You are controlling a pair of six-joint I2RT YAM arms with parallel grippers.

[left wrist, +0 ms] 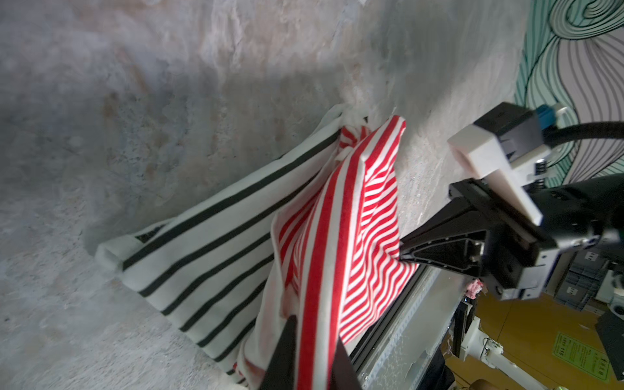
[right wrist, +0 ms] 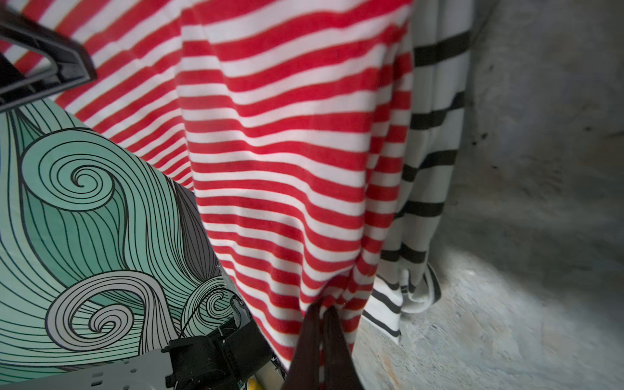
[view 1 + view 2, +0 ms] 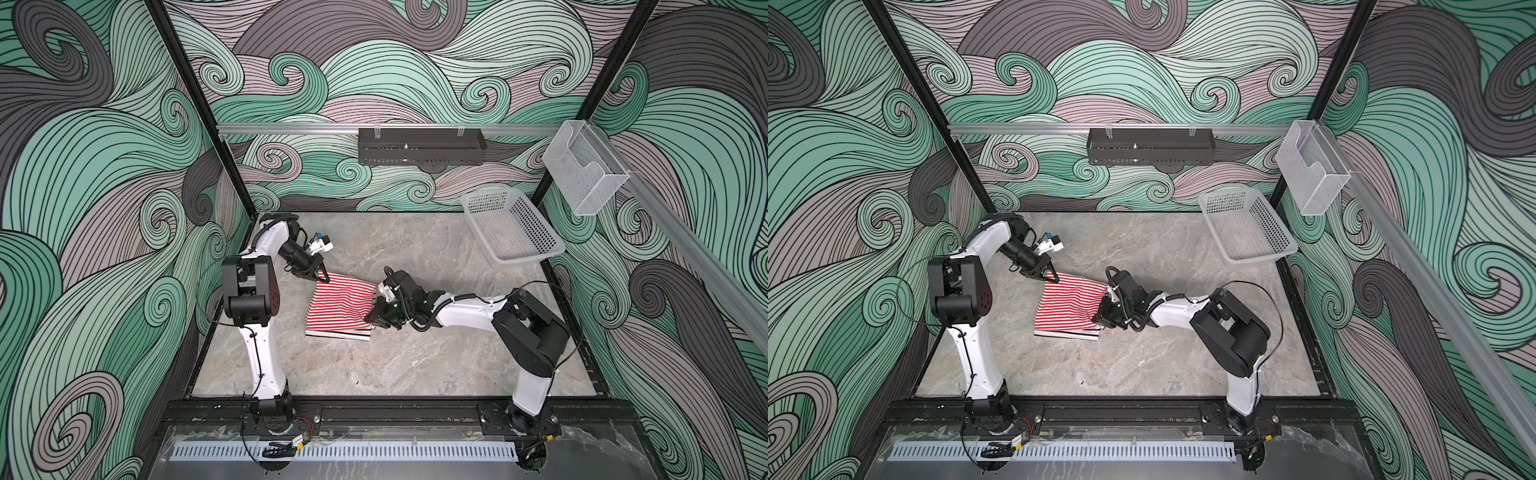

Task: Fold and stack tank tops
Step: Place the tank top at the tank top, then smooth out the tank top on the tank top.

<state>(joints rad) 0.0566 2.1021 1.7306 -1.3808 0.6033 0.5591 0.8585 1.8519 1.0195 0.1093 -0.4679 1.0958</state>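
1. The left gripper (image 3: 322,277) is closed narrow on one corner of the red-and-white tank top (image 3: 340,303). In its wrist view the soft knit runs up between the two black, wedge-shaped fingers (image 1: 285,354)
2. The right gripper (image 3: 371,318) is pinched tight on the opposite edge of the same top, and the cloth bunches into small gathers right at its fingertips (image 2: 307,337)
3. Between the two grippers the red-and-white tank top hangs as a slack, creased sheet of narrow stripes, its lower part draped onto the garment beneath
4. The black-and-white tank top (image 3: 336,333) lies folded flat below both grippers, under the red one. It is a rectangular pad of white knit with thin dark stripes and a rolled white trim, and only a strip of it shows from above
5. It rests on the grey, marble-patterned tabletop (image 3: 415,353), which is matte and mottled
6. A white perforated plastic basket (image 3: 511,224), rectangular with sloping walls, sits well beyond the right gripper, by the far corner
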